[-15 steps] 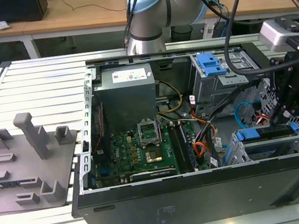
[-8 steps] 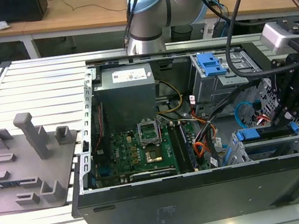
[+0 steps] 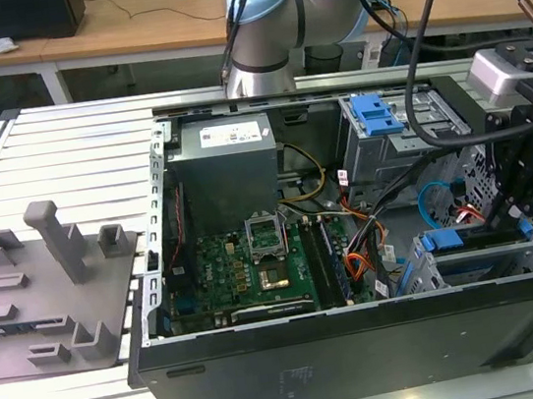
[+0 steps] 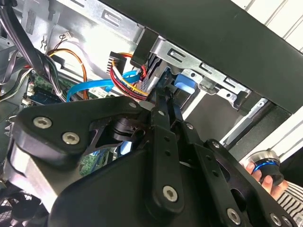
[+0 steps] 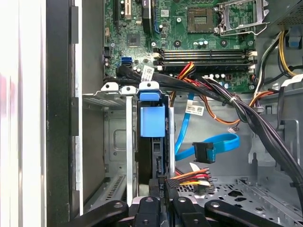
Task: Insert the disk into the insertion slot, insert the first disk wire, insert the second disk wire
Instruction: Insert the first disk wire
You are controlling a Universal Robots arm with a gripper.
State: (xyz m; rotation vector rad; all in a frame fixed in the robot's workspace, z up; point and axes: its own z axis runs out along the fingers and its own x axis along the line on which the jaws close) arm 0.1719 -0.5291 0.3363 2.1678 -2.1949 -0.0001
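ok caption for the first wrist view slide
Disk in the insertion slot, gripper at the first disk wire plug, second disk wire unplugged.

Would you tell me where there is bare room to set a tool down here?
The table slats beyond the grey fixture plate, on the exterior view's left of the computer case, are bare. Near the gripper it is crowded with the disk, the first disk wire and the second disk wire.

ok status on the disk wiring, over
gripper shut on first disk wire, at back of disk. disk in insertion slot. second disk wire loose close by, plug free.
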